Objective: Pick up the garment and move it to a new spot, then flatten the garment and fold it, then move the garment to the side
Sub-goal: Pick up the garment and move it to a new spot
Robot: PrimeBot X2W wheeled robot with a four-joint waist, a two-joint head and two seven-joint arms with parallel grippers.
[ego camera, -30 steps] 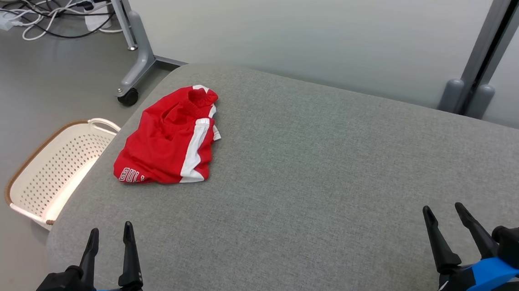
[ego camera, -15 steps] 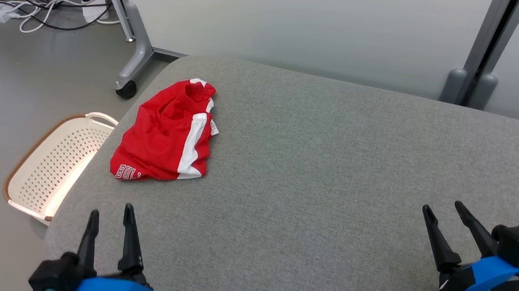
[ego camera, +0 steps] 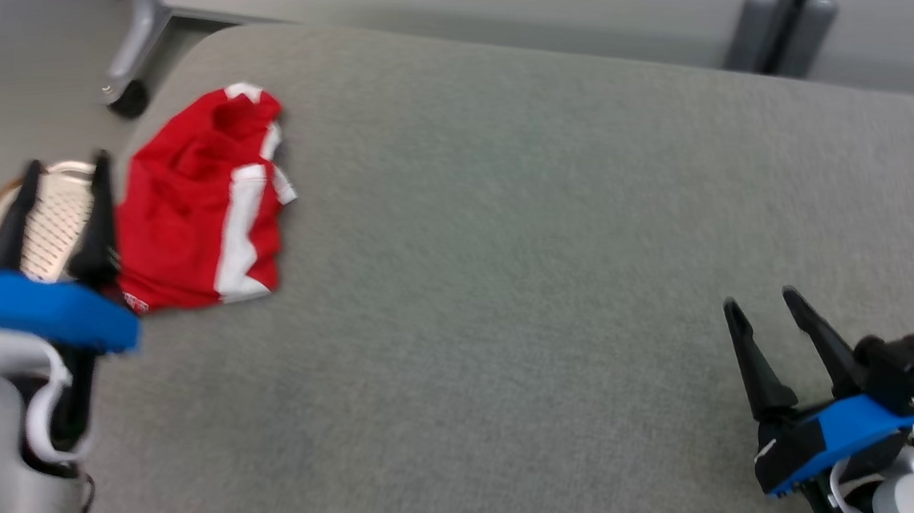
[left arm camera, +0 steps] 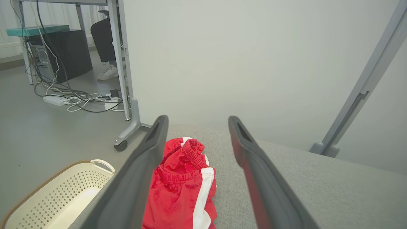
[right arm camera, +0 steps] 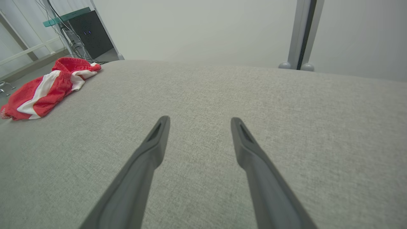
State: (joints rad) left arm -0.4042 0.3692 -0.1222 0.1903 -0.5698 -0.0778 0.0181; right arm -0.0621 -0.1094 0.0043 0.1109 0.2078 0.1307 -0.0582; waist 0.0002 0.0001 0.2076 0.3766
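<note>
Lettering (ego camera: 133, 303) on red garment (ego camera: 196, 210) hem is blurred, unreadable; left hand (ego camera: 67, 161) and right hand (ego camera: 759, 300) gape empty.

It looked like an office-style lab: a black computer tower (left arm camera: 63, 54) stood on the bare grey floor (left arm camera: 38, 133), with tangled cables (left arm camera: 79, 100) and a white power strip (left arm camera: 54, 100) beside a castored metal leg (left arm camera: 122, 140) and a plain partition (left arm camera: 238, 63).
</note>
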